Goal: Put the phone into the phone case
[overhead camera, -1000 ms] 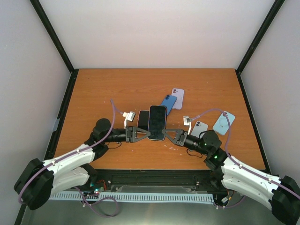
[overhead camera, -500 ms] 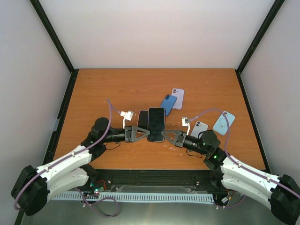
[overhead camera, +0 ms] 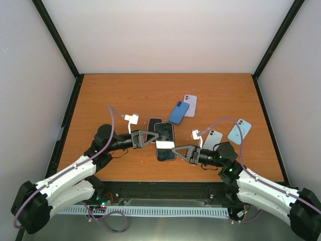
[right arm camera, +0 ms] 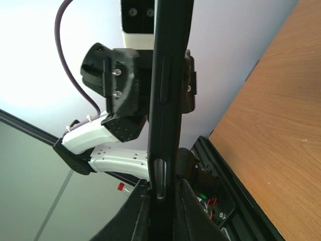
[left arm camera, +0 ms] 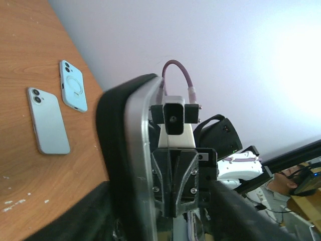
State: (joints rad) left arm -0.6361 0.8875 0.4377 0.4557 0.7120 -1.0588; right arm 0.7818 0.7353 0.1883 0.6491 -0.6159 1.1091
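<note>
Phone (overhead camera: 165,142) sits skewed between your two arms, its left edge still out of the black phone case (overhead camera: 153,123), so it looks not yet seated. Your right gripper (overhead camera: 175,149) is pinched nearly closed on the phone's near right edge to steady it; your left gripper (overhead camera: 153,137) stands part open astride the opposite edge, gripping nothing, likely so you can shift it and press the phone down into the case

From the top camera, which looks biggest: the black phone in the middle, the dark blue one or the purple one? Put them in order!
1. black phone: clearly largest, though it may be raised nearer the camera.
2. dark blue phone and purple phone: too alike to rank.
</note>
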